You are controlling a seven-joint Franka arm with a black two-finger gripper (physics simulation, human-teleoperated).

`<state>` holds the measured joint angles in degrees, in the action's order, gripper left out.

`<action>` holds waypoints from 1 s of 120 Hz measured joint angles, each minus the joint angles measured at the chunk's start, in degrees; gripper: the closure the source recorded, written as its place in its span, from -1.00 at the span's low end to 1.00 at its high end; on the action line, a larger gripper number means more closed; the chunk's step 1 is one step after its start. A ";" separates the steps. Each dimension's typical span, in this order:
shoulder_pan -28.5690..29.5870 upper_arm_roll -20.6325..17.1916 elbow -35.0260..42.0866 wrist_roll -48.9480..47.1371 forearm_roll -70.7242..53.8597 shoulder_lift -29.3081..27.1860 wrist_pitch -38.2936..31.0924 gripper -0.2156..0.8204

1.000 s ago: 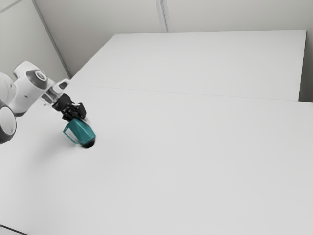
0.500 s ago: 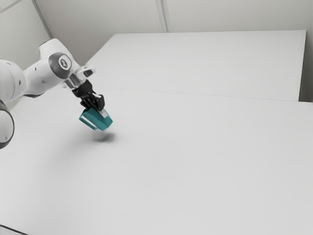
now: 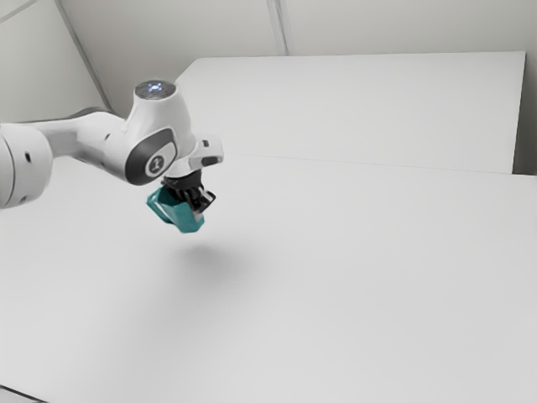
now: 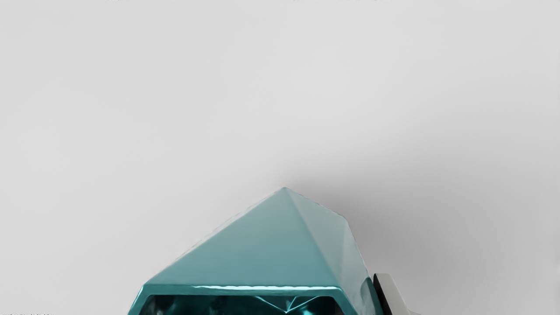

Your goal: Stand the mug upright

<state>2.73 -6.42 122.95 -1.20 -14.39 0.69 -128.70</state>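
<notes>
In the exterior view my gripper (image 3: pixel 198 201) points down at the left-centre, shut on the teal faceted mug (image 3: pixel 181 217). The mug hangs tilted above the table, its shadow apart from it below, with its handle towards the exterior view's left. In the wrist view the teal mug (image 4: pixel 258 249) has its rim and dark opening turned towards my hand, and its outer side slopes away to a point. One fingertip (image 4: pixel 390 292) lies against the mug's side; the opposite finger is hidden.
The white table (image 3: pixel 352 277) stretches away under the held mug. A second white surface (image 3: pixel 361 105) adjoins its far side, with pale walls behind. A thin dark line (image 3: pixel 23 393) crosses the exterior view's lower left corner.
My hand has carried the mug up off the table and towards the exterior view's right. The wrist has swung from a slant to a more downward pose, and the mug has turned with it.
</notes>
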 joint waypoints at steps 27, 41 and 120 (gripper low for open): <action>-3.22 -0.52 2.23 -11.20 -0.72 0.31 -3.54 0.92; -3.95 -0.51 2.34 -15.73 1.27 0.98 -4.64 0.92; 1.45 -1.28 3.59 -31.28 10.35 7.31 -11.64 0.91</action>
<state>4.18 -7.70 126.54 -32.49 -4.04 8.00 -140.34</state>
